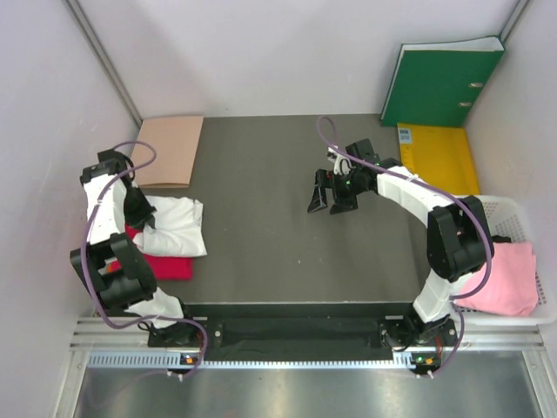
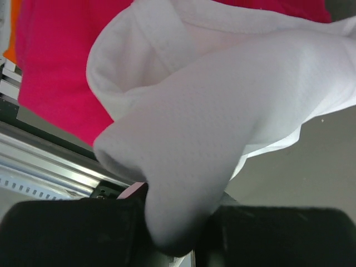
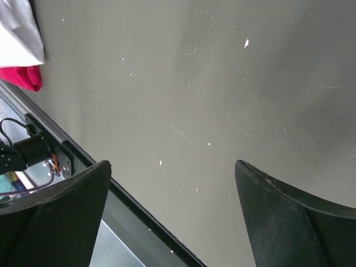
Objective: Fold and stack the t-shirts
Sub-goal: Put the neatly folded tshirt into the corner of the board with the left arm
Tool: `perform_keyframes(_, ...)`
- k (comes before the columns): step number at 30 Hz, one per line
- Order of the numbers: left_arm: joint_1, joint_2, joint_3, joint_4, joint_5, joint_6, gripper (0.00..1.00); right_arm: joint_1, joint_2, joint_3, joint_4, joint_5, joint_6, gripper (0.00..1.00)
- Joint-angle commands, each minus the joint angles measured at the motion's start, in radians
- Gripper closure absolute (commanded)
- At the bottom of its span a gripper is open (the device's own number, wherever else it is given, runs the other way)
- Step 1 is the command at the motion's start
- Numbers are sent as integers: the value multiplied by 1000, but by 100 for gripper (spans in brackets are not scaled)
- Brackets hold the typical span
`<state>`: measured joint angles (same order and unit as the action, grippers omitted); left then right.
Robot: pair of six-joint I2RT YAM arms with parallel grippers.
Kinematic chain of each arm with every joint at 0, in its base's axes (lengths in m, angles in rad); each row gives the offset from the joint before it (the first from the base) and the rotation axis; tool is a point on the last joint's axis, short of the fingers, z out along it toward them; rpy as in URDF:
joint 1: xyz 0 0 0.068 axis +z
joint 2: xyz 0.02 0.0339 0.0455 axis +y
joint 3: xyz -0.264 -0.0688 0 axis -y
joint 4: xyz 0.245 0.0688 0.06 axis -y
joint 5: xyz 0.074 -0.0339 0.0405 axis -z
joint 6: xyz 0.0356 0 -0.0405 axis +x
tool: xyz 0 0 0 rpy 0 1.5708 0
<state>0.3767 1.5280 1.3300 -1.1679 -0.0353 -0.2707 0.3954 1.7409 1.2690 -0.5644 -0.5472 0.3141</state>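
Left gripper (image 2: 175,231) pinches white t-shirt (image 2: 222,111) fold; red t-shirt (image 2: 50,67) underneath.

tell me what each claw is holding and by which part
The left claw is shut on the white t-shirt, pinching a bunched fold of cloth at its edge. The right claw hangs open over the table and holds nothing.

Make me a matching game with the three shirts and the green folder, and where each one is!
Things:
1. white shirt
2. red shirt
3. pink shirt
4. green folder

Places:
a. in the basket
b. standing at the back
c. pinched by the left pincer
d. partly under the white shirt

Pairs: 1-c, 2-d, 3-a, 4-b
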Motion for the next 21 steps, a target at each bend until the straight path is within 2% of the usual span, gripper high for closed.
perform_keyframes(1,74,27,78,-12,22,47,100,-4,-15,0,5,-16,-18,8)
perform_keyframes(8,79,127,115,-32,-172,30,100,-6,19,29,-22,-16,-29,8)
perform_keyframes(16,80,164,155,-47,-327,2,100,-6,51,67,-43,-19,-26,7)
perform_keyframes(17,82,169,159,-47,-365,2,89,-6,54,70,-46,-19,-26,7)
perform_keyframes(19,82,175,187,-67,-411,-27,53,-4,52,70,-46,-22,-26,7)
perform_keyframes(20,82,167,213,-70,-431,-39,2,-6,54,70,-48,-23,-26,7)
perform_keyframes(21,83,156,225,-69,-443,-41,1,-6,54,70,-46,-22,-27,7)
